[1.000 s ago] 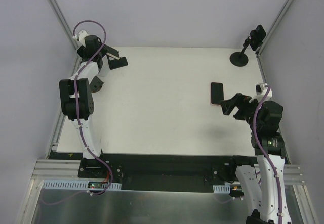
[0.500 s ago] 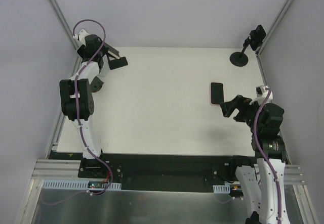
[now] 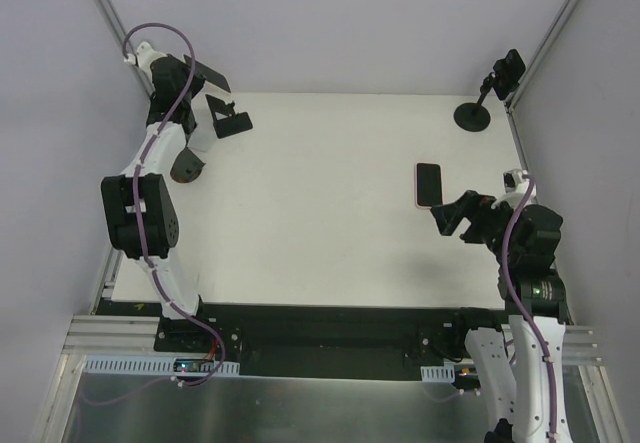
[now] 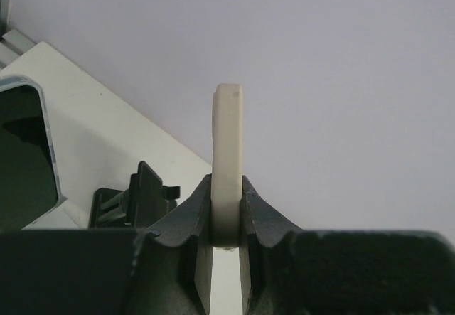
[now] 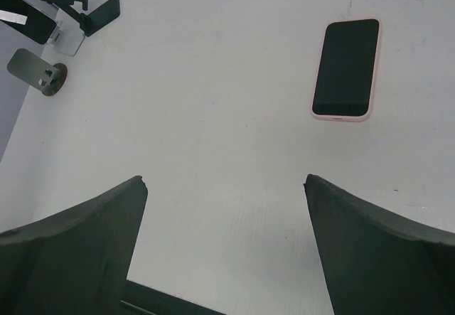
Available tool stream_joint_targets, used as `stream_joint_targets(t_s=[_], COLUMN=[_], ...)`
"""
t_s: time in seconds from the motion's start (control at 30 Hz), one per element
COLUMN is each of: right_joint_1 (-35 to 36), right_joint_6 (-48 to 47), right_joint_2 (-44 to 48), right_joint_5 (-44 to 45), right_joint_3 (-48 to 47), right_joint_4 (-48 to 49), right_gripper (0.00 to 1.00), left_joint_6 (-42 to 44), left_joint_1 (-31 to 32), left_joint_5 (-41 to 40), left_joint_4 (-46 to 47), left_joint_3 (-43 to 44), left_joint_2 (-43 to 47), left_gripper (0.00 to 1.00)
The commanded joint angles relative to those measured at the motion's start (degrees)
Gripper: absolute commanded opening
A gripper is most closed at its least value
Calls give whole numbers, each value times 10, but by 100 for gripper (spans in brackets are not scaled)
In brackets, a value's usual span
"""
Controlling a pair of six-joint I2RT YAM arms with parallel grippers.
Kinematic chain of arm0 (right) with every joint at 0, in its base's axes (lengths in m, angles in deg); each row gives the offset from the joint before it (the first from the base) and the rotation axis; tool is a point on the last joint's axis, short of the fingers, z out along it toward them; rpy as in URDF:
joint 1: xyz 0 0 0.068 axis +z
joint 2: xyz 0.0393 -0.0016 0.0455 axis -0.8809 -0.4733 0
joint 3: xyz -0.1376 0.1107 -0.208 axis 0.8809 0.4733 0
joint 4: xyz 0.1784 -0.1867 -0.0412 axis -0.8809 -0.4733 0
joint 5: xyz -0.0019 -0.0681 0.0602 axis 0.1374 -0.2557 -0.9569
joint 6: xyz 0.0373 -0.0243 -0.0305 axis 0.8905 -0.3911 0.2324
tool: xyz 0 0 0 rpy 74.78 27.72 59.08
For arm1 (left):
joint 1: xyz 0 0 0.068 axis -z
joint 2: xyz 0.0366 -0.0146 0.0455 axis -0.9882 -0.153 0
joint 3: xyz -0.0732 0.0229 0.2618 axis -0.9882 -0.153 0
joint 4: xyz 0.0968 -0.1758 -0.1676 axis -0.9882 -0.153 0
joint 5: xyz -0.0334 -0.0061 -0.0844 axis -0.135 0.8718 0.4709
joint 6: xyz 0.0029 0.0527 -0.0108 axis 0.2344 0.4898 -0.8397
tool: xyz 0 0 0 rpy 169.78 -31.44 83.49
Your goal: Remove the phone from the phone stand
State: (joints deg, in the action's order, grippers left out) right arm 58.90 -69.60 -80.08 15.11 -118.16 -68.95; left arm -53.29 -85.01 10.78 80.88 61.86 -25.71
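Note:
My left gripper (image 3: 193, 67) is shut on a phone (image 3: 212, 75) and holds it in the air, above and behind the black phone stand (image 3: 231, 121) at the table's back left. In the left wrist view the fingers (image 4: 264, 212) clamp the phone's cream-coloured edge (image 4: 227, 126), and the black stand (image 4: 136, 193) sits below to the left, with nothing on it. My right gripper (image 3: 447, 213) is open and empty at the right side. It hovers over bare table (image 5: 225, 180).
A second phone in a pink case (image 3: 428, 183) lies flat on the table, just beyond my right gripper; it also shows in the right wrist view (image 5: 346, 68). A grey round-based stand (image 3: 187, 168) stands near the left edge. A black stand (image 3: 473, 115) stands at the back right corner.
My left gripper has risen up and back from the black stand, with the phone in it. The stand now holds nothing. The right arm has hardly moved.

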Motion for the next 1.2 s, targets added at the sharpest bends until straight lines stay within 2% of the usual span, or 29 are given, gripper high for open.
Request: stream_joint_targets(t_s=[0.0, 0.2, 0.23, 0.37, 0.73, 0.9, 1.17], right_joint_1=[2, 2, 2, 2, 28, 82, 181], right_joint_6=[-3, 2, 2, 13, 98, 142, 189], right_joint_2=[-22, -65, -72, -99, -141, -168, -213], right_joint_5=[-27, -88, -111, -169, -278, -300, -300], right_joint_3=[-43, -75, -79, -90, -51, -38, -51], right_joint_4=[-3, -11, -11, -1, 119, 207, 306], right_gripper=[96, 96, 96, 96, 96, 96, 96], left_joint_6=[-28, -44, -44, -58, -101, -123, -171], left_joint_1=[0, 9, 10, 15, 36, 108, 193], left_joint_5=[27, 119, 167, 273, 510, 595, 647], left_joint_4=[83, 83, 80, 75, 76, 96, 187], left_joint_3=[-33, -102, -114, -154, -269, -298, -339], left_joint_2=[107, 174, 178, 209, 325, 351, 382], left_gripper=[0, 0, 0, 0, 0, 0, 0])
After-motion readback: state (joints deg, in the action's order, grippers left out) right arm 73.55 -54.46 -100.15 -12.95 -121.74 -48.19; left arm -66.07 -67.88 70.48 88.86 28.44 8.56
